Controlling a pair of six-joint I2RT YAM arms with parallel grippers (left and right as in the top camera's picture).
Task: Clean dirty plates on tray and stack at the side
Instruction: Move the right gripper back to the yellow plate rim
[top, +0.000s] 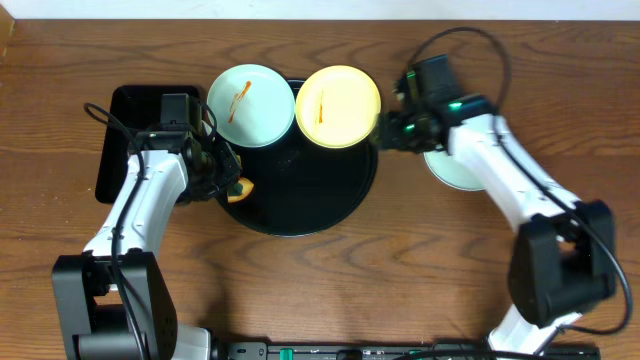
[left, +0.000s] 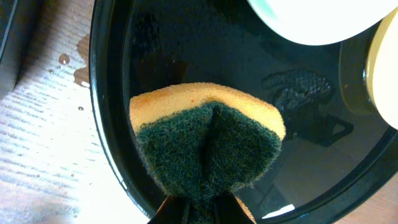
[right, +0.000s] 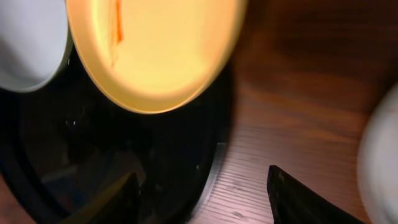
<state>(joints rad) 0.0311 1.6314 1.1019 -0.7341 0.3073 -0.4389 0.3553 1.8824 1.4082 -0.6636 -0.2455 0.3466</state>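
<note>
Overhead: two streaked plates (top: 250, 92) overhang the far rim of the tray (top: 300, 195); right gripper (top: 384, 130) stands open, empty, at its right edge; left gripper (top: 230, 184) clamps a sponge (top: 244, 187) inside its left rim.

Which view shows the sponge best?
Left wrist: the sponge sits in the lower middle of the frame, yellow foam and green pad, pinched by the left tool. Overhead shows only an orange sliver at the tray rim. Right wrist shows none of it.

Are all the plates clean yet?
Not yet. One pale plate sits beside the tray, apparently done. The left gripper grips the sponge; the right gripper hangs open by the yellow plate. That one and the blue-green plate on the tray show orange streaks, so both need wiping and stacking.
</note>
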